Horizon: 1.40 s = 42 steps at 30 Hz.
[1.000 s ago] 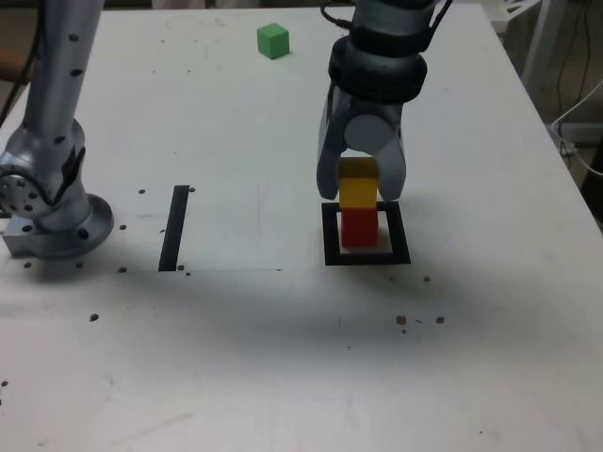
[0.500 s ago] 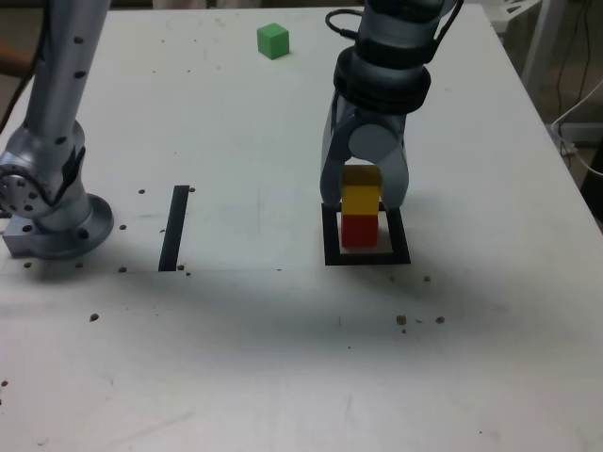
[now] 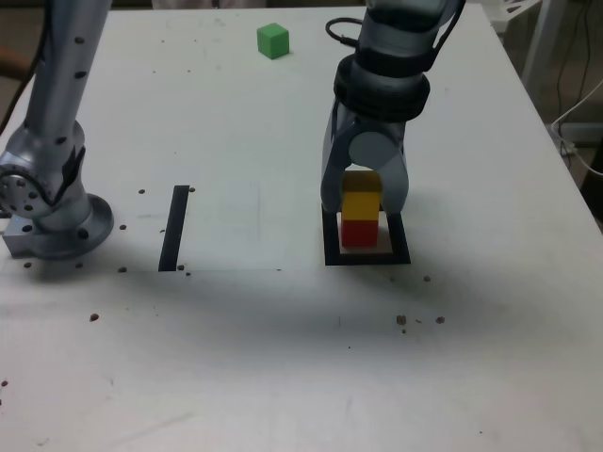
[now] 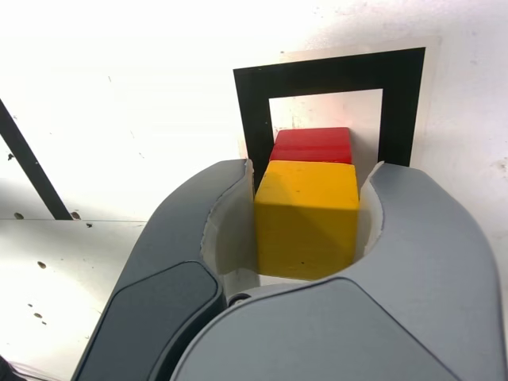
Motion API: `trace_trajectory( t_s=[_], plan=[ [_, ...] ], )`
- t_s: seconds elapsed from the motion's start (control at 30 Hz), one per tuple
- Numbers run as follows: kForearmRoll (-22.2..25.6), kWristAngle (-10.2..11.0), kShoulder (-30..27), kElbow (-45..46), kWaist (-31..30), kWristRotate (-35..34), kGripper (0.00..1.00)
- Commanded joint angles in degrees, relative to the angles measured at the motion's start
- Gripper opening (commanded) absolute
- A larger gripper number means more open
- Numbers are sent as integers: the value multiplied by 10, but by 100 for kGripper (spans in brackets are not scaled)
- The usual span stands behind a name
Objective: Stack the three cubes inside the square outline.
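worktop (image 3: 283,358): black strip (image 3: 174,227) left-centre, dark specks | cubes 3: green cube (image 3: 273,40) top, yellow cube (image 3: 360,204) on red cube (image 3: 357,233) in square outline (image 3: 366,255) | end effector (image 3: 363,198) clamps yellow cube

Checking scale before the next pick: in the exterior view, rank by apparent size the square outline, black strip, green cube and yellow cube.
1. square outline
2. black strip
3. yellow cube
4. green cube: looks smaller; green is farther away.

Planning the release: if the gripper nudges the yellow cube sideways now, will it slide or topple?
Probably slides: the yellow cube looks rigid and smooth, flat on the red cube. A hard nudge might tip both; the stack is narrow inside the square outline.
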Motion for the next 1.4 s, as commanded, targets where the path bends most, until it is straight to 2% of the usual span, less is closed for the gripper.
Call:
trace_trajectory(
  t_s=[0.0, 0.03, 0.1, 0.33, 0.43, 0.6, 0.77, 0.9, 1.1, 1.37],
  plan=[
    [-8, -2, 3, 7, 1, 3, 83],
    [-9, -2, 3, 8, 1, 3, 90],
    [-10, -2, 2, 10, 1, 4, 96],
    [-15, 3, -10, 20, 3, 3, 99],
    [-11, 16, -31, 30, 10, -1, 99],
    [9, 51, -78, 53, 50, -3, 99],
    [16, 77, -111, 76, 124, 18, 99],
    [16, 88, -119, 81, 203, 56, 99],
    [14, 95, -111, 68, 321, 110, 99],
    [18, 96, -69, 14, 441, 155, 100]
  ],
)
